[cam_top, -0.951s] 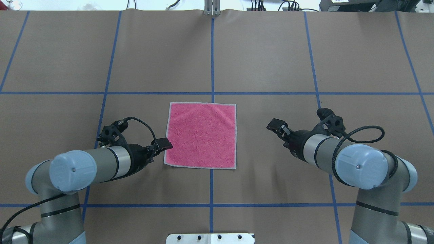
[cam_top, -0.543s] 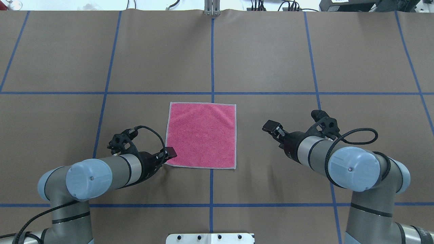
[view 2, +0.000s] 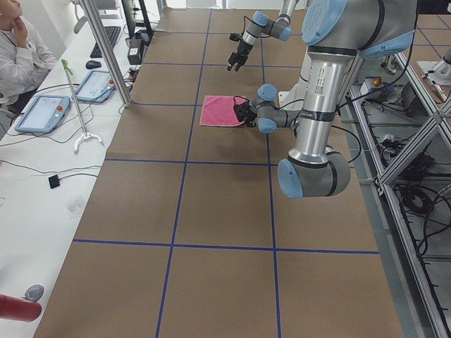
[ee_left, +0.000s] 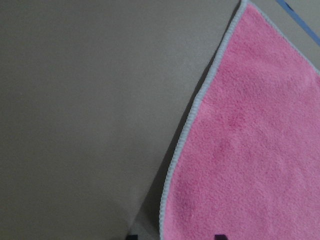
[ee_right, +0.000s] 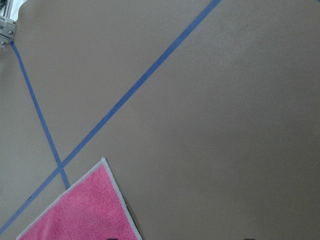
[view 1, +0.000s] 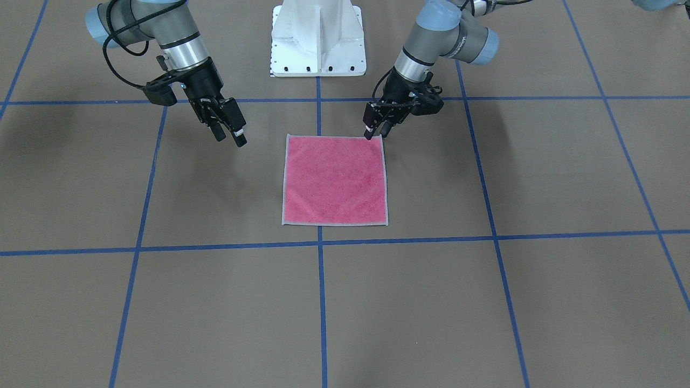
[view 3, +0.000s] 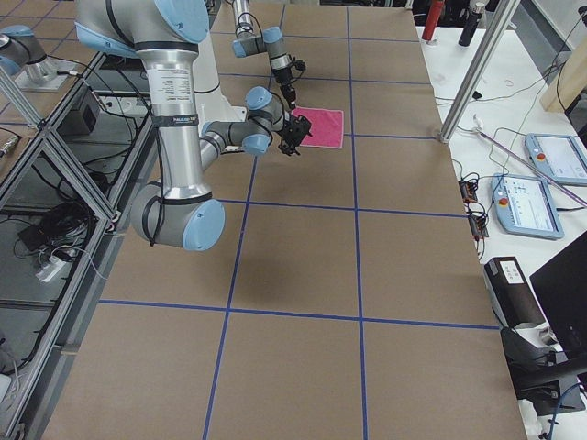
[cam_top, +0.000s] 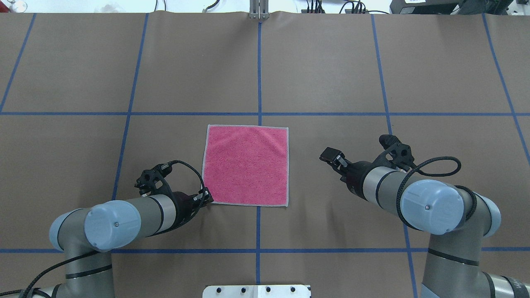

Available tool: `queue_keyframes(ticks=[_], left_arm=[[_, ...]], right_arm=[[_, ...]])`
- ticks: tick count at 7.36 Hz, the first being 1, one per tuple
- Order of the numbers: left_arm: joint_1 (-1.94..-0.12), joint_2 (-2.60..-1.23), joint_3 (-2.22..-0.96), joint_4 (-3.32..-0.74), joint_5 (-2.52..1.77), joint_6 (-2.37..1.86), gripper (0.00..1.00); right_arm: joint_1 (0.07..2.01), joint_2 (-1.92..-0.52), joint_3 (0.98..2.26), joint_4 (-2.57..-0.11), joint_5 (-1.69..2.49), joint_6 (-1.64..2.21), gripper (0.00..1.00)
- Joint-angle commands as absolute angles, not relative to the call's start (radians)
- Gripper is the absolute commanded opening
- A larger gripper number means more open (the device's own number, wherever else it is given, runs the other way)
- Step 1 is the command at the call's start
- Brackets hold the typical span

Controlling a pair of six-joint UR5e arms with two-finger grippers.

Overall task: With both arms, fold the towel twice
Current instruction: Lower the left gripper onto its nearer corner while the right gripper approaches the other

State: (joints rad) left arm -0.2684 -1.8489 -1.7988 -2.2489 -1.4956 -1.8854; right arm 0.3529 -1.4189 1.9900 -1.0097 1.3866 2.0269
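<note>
Left hand (view 1: 377, 131), right hand (view 1: 230, 136), one towel (view 1: 335, 180)

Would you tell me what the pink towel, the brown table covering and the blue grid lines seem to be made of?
The towel looks like terry or microfibre cloth: matte, fuzzy nap, with light grey stitched edging. The table covering seems brown paper or thin sheet: matte, smooth, wavy far edge. The blue grid lines are likely adhesive tape: thin flat strips.
</note>
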Motion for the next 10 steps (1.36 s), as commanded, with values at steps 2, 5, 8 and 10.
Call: queue_keyframes(ticks=[2,5,8,10], left_arm=[[-0.27,-1.844,-1.801,-2.249,-1.496,-1.879,0.23],[-0.272,-1.839,-1.799,-2.249,-1.497,-1.875,0.32],[-0.275,-1.839,-1.799,-2.249,-1.497,-1.875,0.18],[-0.278,-1.839,-1.799,-2.249,-1.497,-1.875,0.0]], right_arm=[[0.353,-1.417,1.991,-1.009,1.387,2.025,0.88],[0.353,-1.419,1.991,-1.009,1.387,2.025,0.88],[0.354,-1.419,1.991,-1.009,1.387,2.023,0.88],[0.351,-1.417,1.99,-1.012,1.39,2.028,0.76]])
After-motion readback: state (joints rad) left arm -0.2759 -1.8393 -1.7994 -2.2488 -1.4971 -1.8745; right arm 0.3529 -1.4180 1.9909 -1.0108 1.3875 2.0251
